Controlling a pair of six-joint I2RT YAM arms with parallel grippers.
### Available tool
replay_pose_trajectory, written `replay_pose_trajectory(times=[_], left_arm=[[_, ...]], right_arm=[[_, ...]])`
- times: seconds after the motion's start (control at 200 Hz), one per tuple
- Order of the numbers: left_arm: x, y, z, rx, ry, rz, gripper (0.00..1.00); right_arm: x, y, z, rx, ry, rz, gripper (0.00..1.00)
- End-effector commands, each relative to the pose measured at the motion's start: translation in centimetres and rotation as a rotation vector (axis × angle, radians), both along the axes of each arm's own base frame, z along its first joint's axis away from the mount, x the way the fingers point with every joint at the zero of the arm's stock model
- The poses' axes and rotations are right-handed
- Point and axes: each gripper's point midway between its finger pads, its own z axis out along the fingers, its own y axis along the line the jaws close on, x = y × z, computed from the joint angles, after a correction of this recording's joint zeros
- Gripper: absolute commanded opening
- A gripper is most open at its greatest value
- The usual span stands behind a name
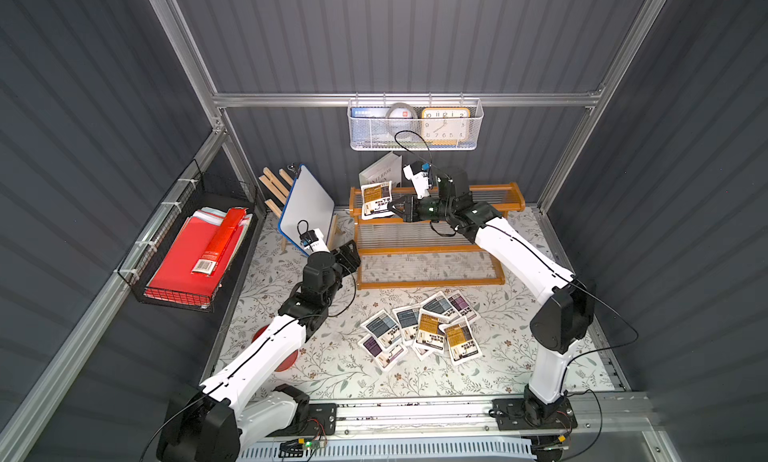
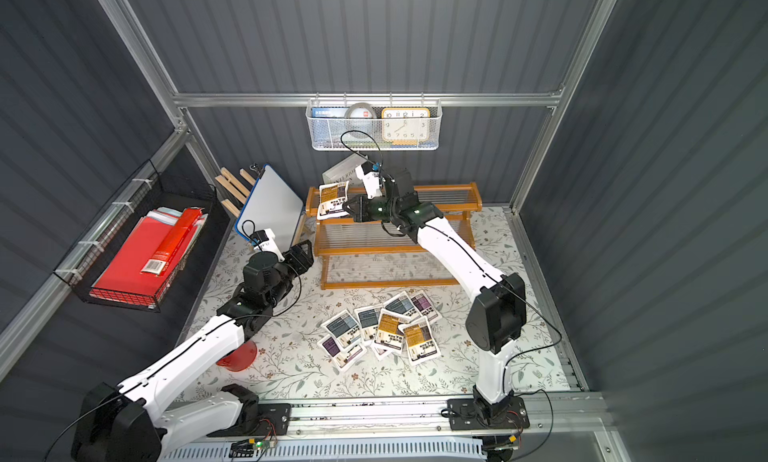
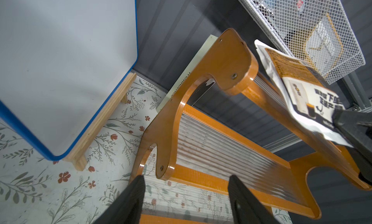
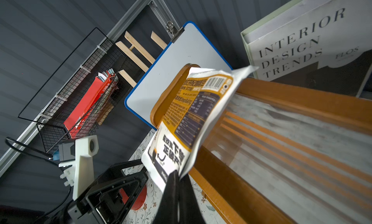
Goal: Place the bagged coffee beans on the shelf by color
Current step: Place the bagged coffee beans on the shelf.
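Book (image 4: 302, 41) — "INTERIOR DESIGN TRENDS", mustard pouch (image 4: 191, 116) — barcoded, Chinese print

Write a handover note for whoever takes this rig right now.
Right gripper: shut on a yellow pouch, held tilted at the left end of the top tier of the shelf, not released.
Left gripper: open, empty, near the shelf's left end.
Done: no pouch rests on the shelf yet.
To do: set this one down, then sort the pile on the table by color.
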Motion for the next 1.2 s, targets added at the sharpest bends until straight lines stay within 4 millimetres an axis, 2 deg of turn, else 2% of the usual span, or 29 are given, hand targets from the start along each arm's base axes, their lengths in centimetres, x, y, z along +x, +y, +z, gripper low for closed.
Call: replay_pose_trajectory(times=[0.0,0.36,0.4,0.465,0.52,0.64,0.715,0.935,1.01,1.041,1.121,1.196], left_arm=[[-0.4,0.7,-0.4,-0.003,0.012,0.025,0.69],[-0.8,1.0,-1.0,-0.01,0.038,0.037,0.69],[-0.9,1.1,-1.1,-0.008,0.041,0.04,0.69],[-0.9,1.2,-1.0,-0.011,0.04,0.044,0.69],[-0.9,1.2,-1.0,-0.01,0.042,0.047,0.69],[-0.8,1.0,-1.2,-0.014,0.049,0.041,0.7],[-0.7,1.0,-1.2,-0.014,0.053,0.042,0.7],[-0.6,1.0,-0.9,-0.006,0.044,0.043,0.71],[-0.5,1.0,-0.9,0.0,0.043,0.045,0.72],[-0.4,1.0,-1.0,0.003,0.043,0.045,0.72],[-0.1,0.8,-1.1,0.025,0.031,0.034,0.72],[0.1,-0.8,-1.7,0.038,0.024,-0.052,0.72]], right_arm=[[0.8,-0.1,1.1,0.027,-0.029,-0.01,0.0],[2.2,-0.4,-0.2,0.023,-0.023,-0.012,0.0],[2.2,-0.3,-0.4,0.022,-0.021,-0.006,0.05],[2.2,-0.4,-0.5,0.02,-0.018,-0.006,0.22],[2.2,-0.4,-0.7,0.014,-0.02,-0.005,0.32],[2.4,-0.9,-0.7,-0.01,-0.042,-0.037,0.47],[2.6,-1.5,-0.6,-0.028,-0.063,-0.069,0.52],[2.1,-4.4,0.5,-0.07,-0.146,-0.191,0.57],[1.3,-5.9,0.8,-0.095,-0.174,-0.233,0.58],[1.4,-7.2,0.6,-0.123,-0.183,-0.291,0.58],[-0.1,-9.4,0.3,-0.156,-0.189,-0.349,0.58],[-2.4,-11.1,-1.0,-0.169,-0.153,-0.365,0.58]])
